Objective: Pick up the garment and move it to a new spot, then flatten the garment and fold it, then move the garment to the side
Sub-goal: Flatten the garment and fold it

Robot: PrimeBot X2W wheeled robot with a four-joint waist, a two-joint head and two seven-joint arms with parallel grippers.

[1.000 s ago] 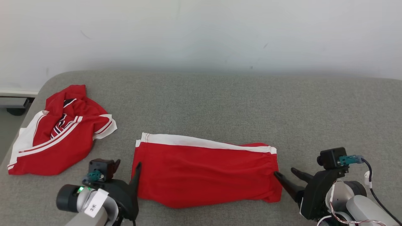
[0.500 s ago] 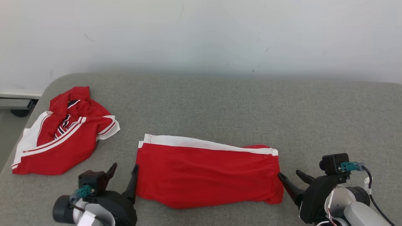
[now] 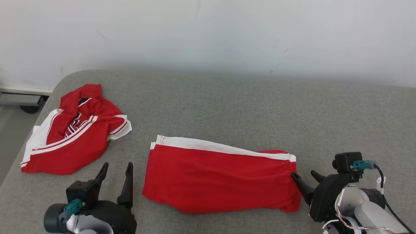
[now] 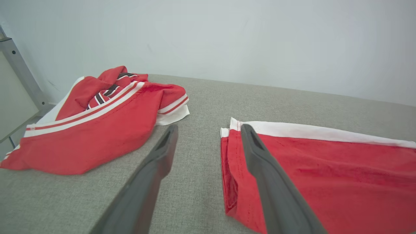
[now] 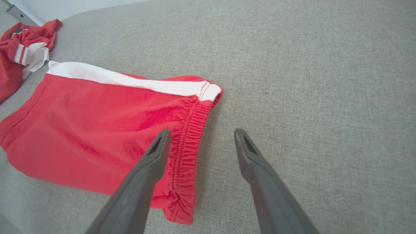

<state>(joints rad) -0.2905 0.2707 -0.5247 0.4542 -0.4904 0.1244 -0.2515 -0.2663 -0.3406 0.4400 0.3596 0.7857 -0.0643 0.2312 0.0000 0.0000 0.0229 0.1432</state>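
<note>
Red shorts (image 3: pixel 221 177) with a white trim lie folded flat at the middle front of the grey surface (image 3: pixel 227 97) in the head view. Your left end effector (image 3: pixel 117 165) has drawn back from the left hem, which one finger touched a second ago. It now stands just beside the hem, spread wide and empty. Your right end effector (image 3: pixel 303 174), equally spread and empty, stays with a fingertip at the waistband end. The whole picture has shifted, so the camera moved, not the cloth. I judge the fold finished and the move aside pending. A crumpled garment (image 3: pixel 74 136) occupies the left corner by the rounded edge, and open room lies far and right.

Left wrist view: the left end effector (image 4: pixel 208 128) points along the hem of the shorts (image 4: pixel 325 169), with the crumpled garment (image 4: pixel 97 130) well apart.

Right wrist view: the right end effector (image 5: pixel 202 131) has one finger over the elastic waistband (image 5: pixel 191 130) and the other over bare surface (image 5: pixel 308 81).
</note>
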